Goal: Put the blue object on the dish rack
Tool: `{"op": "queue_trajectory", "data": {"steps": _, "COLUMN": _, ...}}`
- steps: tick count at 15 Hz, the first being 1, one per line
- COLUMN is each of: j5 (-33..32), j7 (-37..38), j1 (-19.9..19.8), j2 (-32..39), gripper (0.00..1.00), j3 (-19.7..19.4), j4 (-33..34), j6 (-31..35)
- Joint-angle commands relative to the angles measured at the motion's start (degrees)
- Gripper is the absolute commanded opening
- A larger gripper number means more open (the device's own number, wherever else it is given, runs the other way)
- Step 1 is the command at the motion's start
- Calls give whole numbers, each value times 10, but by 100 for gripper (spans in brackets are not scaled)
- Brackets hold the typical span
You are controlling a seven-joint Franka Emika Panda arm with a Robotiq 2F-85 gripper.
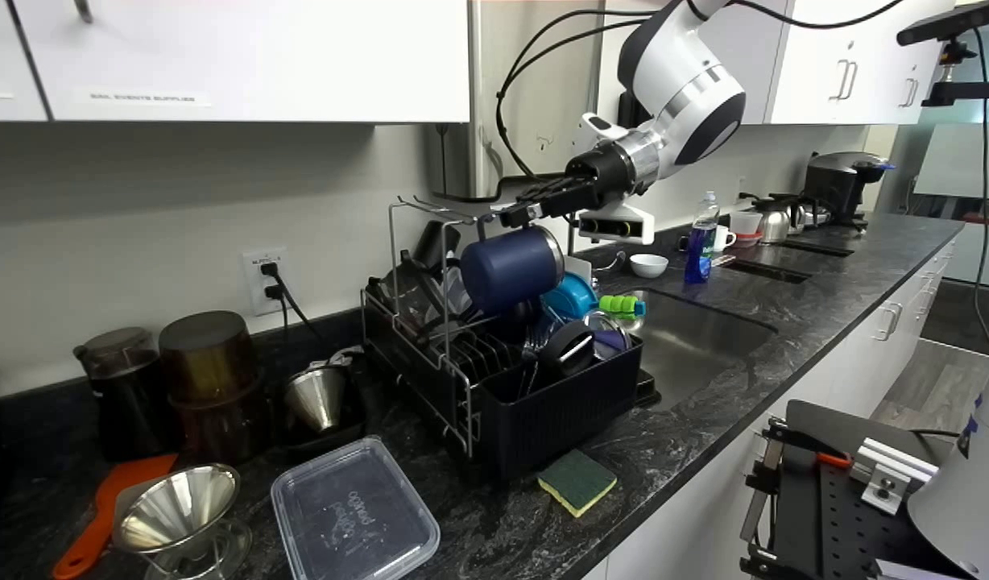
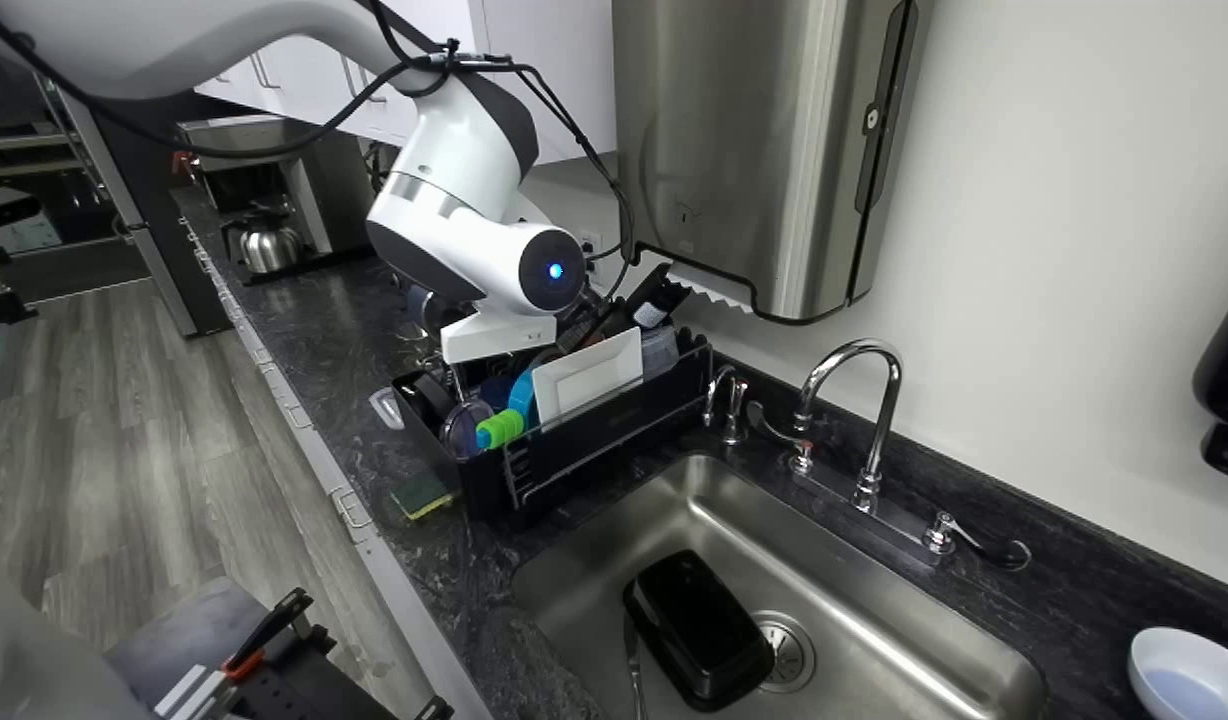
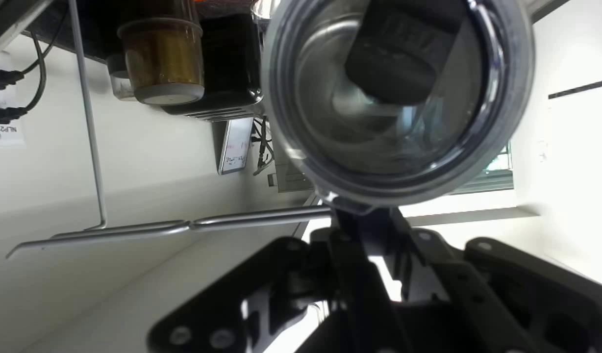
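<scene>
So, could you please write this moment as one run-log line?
hand: shut on blue mug | mug: on its side over dish rack, rack contact unclear | release: not yet done

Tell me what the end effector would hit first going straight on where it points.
Beyond the blue mug it grips, the end effector would probably meet the dish rack's upper wire frame first, though depth is unclear.

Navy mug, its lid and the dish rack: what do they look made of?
Navy mug: probably coated metal; satin blue body, silvery band near the rim.
Lid: likely plastic, glossy and see-through.
Dish rack: metal wire, judging by its shine; its matte, ribbed black utensil bin may be plastic.
</scene>
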Motion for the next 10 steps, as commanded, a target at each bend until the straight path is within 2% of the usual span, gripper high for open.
{"op": "queue_trajectory", "data": {"steps": 1, "j5": -13, "j7": 4, "j1": 0, "j2": 11, "gripper": 4, "j3": 1, "j4": 19, "j6": -1}}
{"op": "queue_trajectory", "data": {"steps": 10, "j5": -26, "j7": 5, "j1": -1, "j2": 16, "gripper": 4, "j3": 0, "j4": 24, "j6": -4}}
